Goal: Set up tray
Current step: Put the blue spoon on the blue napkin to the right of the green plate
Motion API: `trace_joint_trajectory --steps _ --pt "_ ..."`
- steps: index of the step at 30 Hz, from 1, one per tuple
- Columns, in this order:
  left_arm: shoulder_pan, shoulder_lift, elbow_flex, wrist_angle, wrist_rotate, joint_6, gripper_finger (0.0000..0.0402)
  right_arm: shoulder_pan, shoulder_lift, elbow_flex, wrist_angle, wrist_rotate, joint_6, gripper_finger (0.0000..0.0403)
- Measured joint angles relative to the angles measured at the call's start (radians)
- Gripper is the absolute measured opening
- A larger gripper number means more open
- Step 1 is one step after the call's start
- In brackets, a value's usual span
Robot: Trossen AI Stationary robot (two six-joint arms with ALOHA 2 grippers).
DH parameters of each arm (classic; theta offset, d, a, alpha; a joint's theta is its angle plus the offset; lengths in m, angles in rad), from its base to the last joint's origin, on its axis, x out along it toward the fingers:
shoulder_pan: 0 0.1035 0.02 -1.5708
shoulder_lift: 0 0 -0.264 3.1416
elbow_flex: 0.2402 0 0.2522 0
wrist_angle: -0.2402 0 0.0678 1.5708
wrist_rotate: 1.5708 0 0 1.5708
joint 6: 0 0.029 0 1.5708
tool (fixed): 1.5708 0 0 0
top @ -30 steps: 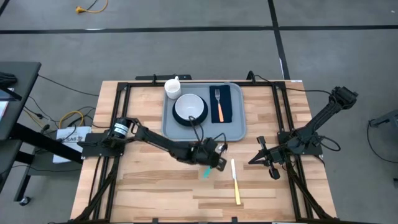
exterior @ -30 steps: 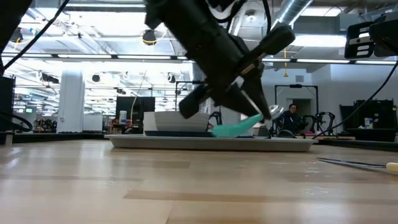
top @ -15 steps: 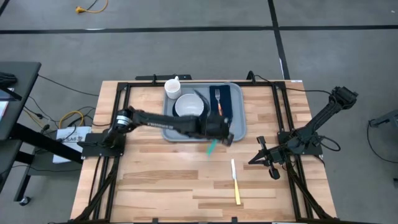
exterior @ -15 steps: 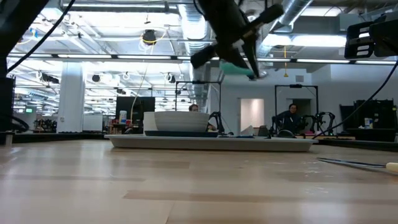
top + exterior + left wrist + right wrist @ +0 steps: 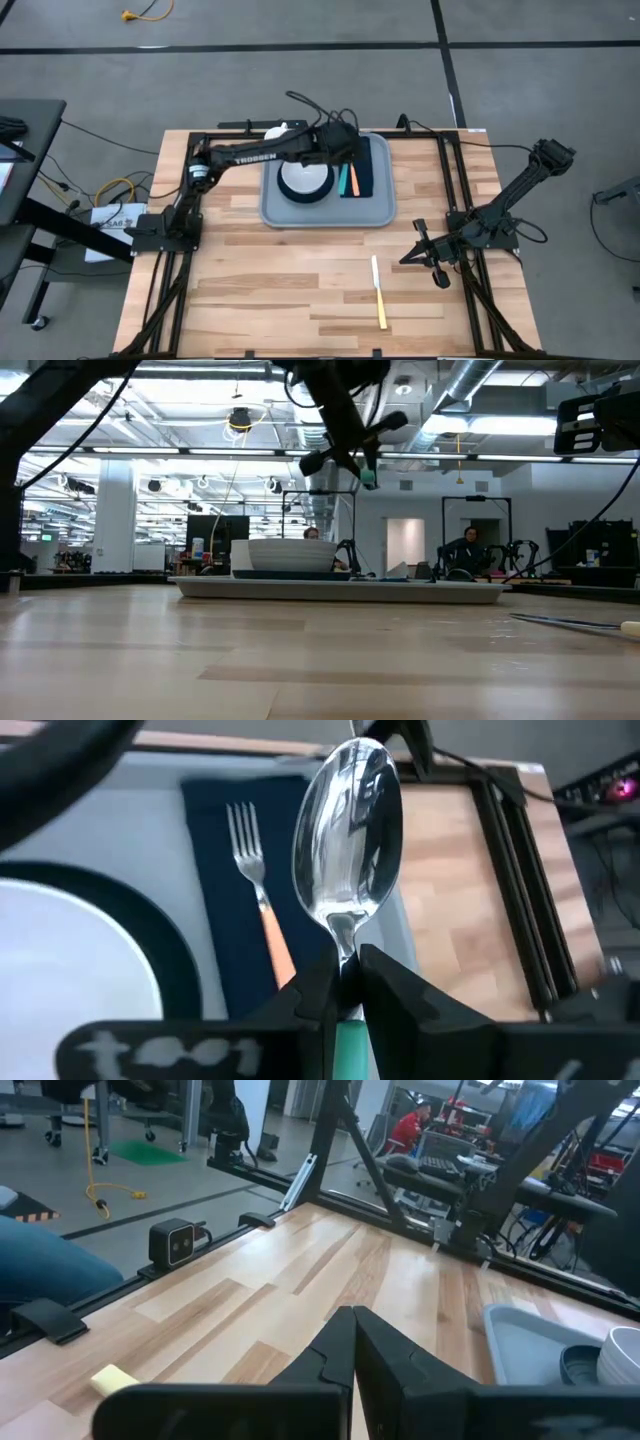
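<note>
One wooden table (image 5: 300, 290) carries everything, with two dark arms over it. One grey-blue tray (image 5: 325, 212) sits at the far middle of the table, and it holds one white bowl (image 5: 303, 180) on a dark plate, one dark napkin (image 5: 365, 170) to the bowl's right, and one fork (image 5: 258, 895) with an orange handle lying on that napkin. One white cup (image 5: 283, 129) shows at the tray's far left corner, mostly hidden by the left arm.

The left gripper (image 5: 348, 985) reaches across above the tray, over the napkin beside the bowl. Its fingers are clenched on one spoon (image 5: 350, 840) with a teal handle, pinching it just below the shiny bowl of the spoon, which hangs in the air clear of the tray in the low view.

One knife (image 5: 378, 291) with a yellow handle lies alone on the bare wood nearer the front, well apart from the tray.

The right gripper (image 5: 353, 1342) waits raised over the table's right side, its fingers pressed together on nothing.
</note>
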Motion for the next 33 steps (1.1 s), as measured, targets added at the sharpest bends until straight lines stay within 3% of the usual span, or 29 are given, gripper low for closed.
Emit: trace_joint_trajectory --steps 12,23,33 --pt "0.059 0.015 0.003 0.05 0.014 0.018 0.0028 0.0 0.0 0.0 0.0 0.001 -0.019 0.0" --pt "0.092 0.137 0.0 0.18 0.2 0.031 0.0002 -0.001 0.0 0.0 -0.008 0.001 -0.027 0.0" --pt "0.103 0.127 0.0 0.18 0.153 0.062 0.0 -0.002 0.0 0.0 -0.029 0.001 -0.027 0.0"
